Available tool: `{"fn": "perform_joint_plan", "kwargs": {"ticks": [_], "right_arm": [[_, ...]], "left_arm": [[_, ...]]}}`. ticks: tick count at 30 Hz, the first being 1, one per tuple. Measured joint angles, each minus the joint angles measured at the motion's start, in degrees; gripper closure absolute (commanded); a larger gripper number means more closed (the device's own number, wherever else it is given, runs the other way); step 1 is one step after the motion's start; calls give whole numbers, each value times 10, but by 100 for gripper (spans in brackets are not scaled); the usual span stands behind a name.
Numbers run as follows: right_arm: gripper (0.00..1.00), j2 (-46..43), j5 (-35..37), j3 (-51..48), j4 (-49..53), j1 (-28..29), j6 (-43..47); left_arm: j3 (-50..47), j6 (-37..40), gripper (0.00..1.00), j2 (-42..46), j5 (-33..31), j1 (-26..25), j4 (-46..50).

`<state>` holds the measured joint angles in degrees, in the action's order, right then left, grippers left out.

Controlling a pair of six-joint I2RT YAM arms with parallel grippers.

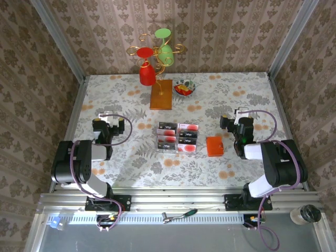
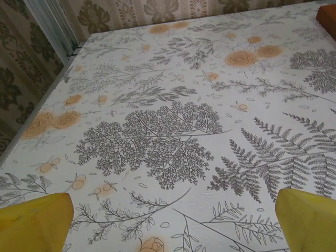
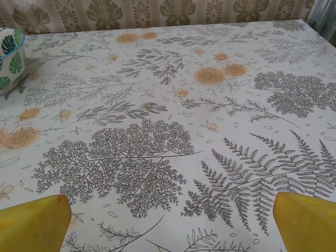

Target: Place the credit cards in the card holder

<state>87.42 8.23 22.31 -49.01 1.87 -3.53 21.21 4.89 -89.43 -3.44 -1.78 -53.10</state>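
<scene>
Left gripper [image 1: 106, 123] and right gripper [image 1: 232, 121] hung wide and empty, nothing begun; credit cards [image 1: 177, 137] lay mid-worktop [image 1: 236, 94] near the card holder [image 1: 214, 146], so picking one card seemingly came first

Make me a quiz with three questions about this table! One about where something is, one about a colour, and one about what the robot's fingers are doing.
1. Where is the holder?
A) between the cards and the right arm
B) on top of the cards
C) under the cards

2. What colour is the holder?
A) blue
B) green
C) orange

3. The left fingers are:
A) shut on a card
B) open and empty
C) shut on the holder

Answers:
1 A: in the top view it lies just right of the cards.
2 C: it is bright orange.
3 B: the yellow tips stand wide apart over bare table.
</scene>
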Motion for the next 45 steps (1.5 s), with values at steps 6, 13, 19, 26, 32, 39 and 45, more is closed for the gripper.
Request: {"fn": "perform_joint_plan", "kwargs": {"ticks": [6, 13, 19, 26, 32, 39, 45], "right_arm": [[0, 0, -4, 0, 0, 0, 4], [0, 0, -10, 0, 0, 0, 4], [0, 0, -10, 0, 0, 0, 4], [0, 0, -11, 2, 5, 0, 4], [0, 0, -12, 2, 6, 0, 4], [0, 0, -12, 2, 6, -2, 4], [0, -87, -7, 37, 136, -3, -2]], "left_arm": [[0, -2, 0, 0, 6, 0, 6], [0, -2, 0, 0, 7, 1, 8], [0, -2, 0, 0, 7, 1, 8], [0, -2, 0, 0, 7, 1, 9], [3, -2, 0, 0, 7, 1, 11], [3, -2, 0, 0, 2, -1, 10], [26, -3, 0, 49, -43, -14, 89]]}}
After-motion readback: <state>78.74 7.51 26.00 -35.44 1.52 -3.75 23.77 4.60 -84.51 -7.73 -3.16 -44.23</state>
